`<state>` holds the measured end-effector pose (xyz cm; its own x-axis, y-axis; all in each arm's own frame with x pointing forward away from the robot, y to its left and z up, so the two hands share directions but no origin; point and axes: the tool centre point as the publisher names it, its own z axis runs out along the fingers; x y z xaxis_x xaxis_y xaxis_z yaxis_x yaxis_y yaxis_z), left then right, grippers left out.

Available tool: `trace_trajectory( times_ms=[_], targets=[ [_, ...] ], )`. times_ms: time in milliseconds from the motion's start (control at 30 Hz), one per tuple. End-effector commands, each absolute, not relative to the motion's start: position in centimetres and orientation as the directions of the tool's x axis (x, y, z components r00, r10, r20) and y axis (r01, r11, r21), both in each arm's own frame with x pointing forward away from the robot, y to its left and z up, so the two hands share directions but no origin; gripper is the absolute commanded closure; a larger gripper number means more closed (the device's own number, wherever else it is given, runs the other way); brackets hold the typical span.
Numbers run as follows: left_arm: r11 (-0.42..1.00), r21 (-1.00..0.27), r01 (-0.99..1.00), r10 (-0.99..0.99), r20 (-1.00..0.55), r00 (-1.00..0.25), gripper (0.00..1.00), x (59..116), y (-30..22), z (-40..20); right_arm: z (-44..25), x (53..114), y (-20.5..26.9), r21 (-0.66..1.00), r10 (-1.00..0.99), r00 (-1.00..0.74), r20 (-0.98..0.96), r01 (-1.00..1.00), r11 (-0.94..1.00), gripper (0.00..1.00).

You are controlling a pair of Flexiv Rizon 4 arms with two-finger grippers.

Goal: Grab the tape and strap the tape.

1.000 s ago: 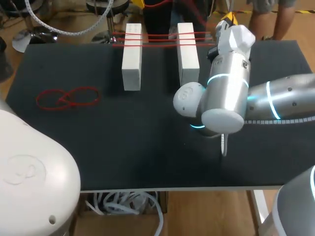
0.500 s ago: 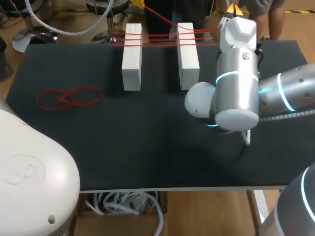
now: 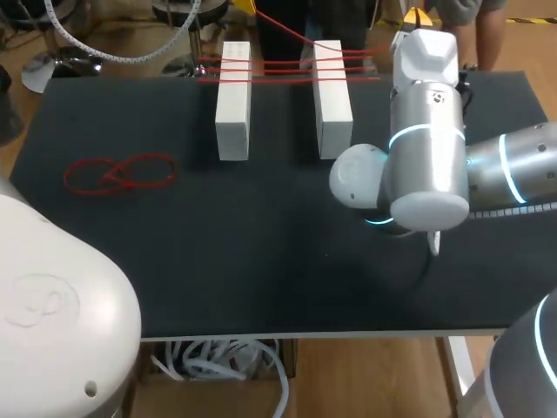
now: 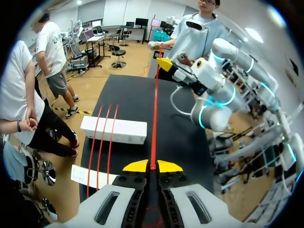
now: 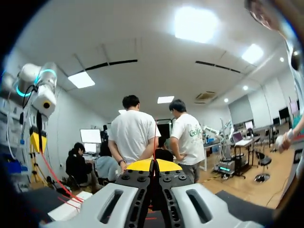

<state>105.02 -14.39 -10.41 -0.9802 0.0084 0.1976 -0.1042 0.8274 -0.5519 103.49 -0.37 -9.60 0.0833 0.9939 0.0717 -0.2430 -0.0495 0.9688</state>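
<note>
A red tape (image 4: pixel 154 123) runs taut from my left gripper (image 4: pixel 152 167), shut on one end, straight ahead to my right gripper (image 4: pixel 165 64), whose yellow tips hold the other end. In the head view this strand (image 3: pixel 291 33) crosses above the far end of the right one of two white blocks (image 3: pixel 233 100) (image 3: pixel 331 96), and my right gripper (image 3: pixel 416 16) is beyond the table's far right. Three red strands (image 3: pixel 278 70) lie stretched across both blocks. In the right wrist view the fingers (image 5: pixel 153 165) are pressed together, and the tape (image 5: pixel 52 173) hangs from my left arm's yellow tip.
A loose red loop of tape (image 3: pixel 119 171) lies on the black table (image 3: pixel 218 252) at the left. My right arm's elbow (image 3: pixel 418 174) hangs over the table's right half. My left arm's white base (image 3: pixel 52 313) fills the near left corner.
My right arm has turned its gripper and raised it a little, carrying its end of the red tape. The blocks, the strands and the loose loop have stayed put.
</note>
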Motion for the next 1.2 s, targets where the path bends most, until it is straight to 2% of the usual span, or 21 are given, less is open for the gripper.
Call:
trace_trajectory(
  times_ms=[33,400,533,1133,1200],
  targets=[
    [0.830,-0.547,-0.105,0.008,0.200,-0.980,1.00,105.1,-14.4,-10.3,-7.8,102.7,2.1,0.961,0.975,0.154,-0.162,-0.201,0.191,1.00],
    [0.830,-0.547,-0.105,0.008,0.200,-0.980,1.00,105.1,-14.4,-10.3,-3.9,103.1,5.5,0.896,0.900,0.159,-0.406,-0.125,0.426,1.00],
    [0.830,-0.547,-0.105,0.008,0.200,-0.980,1.00,105.1,-14.4,-10.3,-3.3,102.9,6.3,0.852,0.867,0.142,-0.478,-0.164,0.497,1.00],
    [0.830,-0.547,-0.105,0.008,0.200,-0.980,1.00,105.1,-14.4,-10.3,-3.3,102.9,6.3,0.852,0.867,0.142,-0.478,-0.164,0.497,1.00],
    [0.830,-0.547,-0.105,0.008,0.200,-0.980,1.00,105.1,-14.4,-10.3,-3.7,102.5,7.8,0.751,0.756,0.176,-0.631,-0.107,0.651,1.00]
  ],
)
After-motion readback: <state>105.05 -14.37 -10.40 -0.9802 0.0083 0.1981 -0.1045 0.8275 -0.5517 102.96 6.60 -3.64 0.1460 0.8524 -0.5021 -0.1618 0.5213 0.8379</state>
